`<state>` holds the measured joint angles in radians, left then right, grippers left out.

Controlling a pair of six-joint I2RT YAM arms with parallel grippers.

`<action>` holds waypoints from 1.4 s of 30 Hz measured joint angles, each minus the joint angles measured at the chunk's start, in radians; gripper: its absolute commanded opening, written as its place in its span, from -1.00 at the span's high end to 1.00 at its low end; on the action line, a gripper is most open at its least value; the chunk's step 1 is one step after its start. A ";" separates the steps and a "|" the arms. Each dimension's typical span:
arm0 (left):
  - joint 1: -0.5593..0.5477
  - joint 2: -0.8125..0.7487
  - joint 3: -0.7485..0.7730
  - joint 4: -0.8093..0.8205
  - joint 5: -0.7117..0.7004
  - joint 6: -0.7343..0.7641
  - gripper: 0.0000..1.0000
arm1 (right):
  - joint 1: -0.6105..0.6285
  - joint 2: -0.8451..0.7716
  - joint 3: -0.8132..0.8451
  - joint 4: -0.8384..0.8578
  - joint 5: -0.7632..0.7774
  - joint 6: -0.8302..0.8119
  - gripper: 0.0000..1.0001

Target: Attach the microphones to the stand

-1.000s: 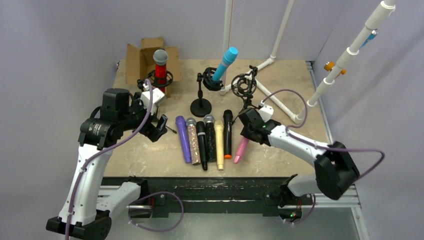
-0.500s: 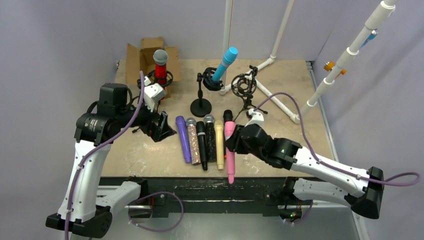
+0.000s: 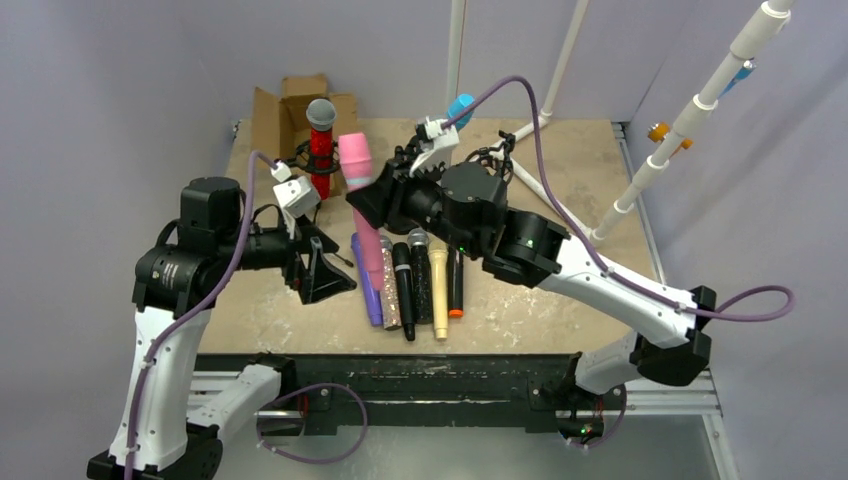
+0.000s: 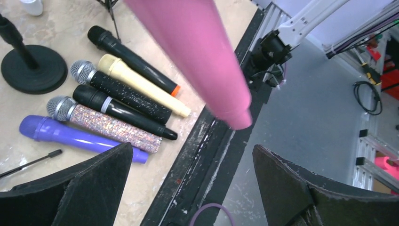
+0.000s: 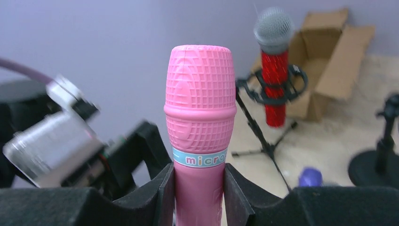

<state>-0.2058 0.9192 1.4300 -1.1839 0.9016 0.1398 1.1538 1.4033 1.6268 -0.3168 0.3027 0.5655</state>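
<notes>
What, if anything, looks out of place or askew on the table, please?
Nothing looks spilled or broken. A thin black tripod leg rests beside the purple microphone, and an opened brown cardboard box sits behind the red glitter microphone.

Pink microphone (image 5: 200,117) — partial label "micro"

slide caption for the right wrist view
Right fingers grip the pink microphone below its head, red glitter microphone mounted behind.
</notes>
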 measured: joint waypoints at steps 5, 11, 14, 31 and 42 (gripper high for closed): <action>0.000 -0.008 0.013 0.028 0.045 -0.056 -1.00 | 0.002 0.083 0.076 0.169 -0.004 -0.064 1.00; 0.000 -0.034 0.011 0.103 0.095 -0.108 -1.00 | 0.019 0.091 -0.006 0.308 -0.006 -0.090 1.00; 0.000 -0.047 -0.006 0.152 0.086 -0.139 -1.00 | 0.031 0.090 -0.039 0.364 -0.006 -0.096 1.00; -0.004 0.004 -0.043 0.298 0.030 -0.225 1.00 | 0.058 0.022 -0.154 0.473 -0.019 -0.129 0.43; -0.004 -0.027 -0.035 0.260 0.008 -0.106 1.00 | 0.056 0.064 -0.024 0.326 -0.137 -0.114 -0.03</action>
<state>-0.2100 0.8917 1.3949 -0.9237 0.9096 0.0341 1.2102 1.4677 1.6032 0.0093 0.1661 0.4519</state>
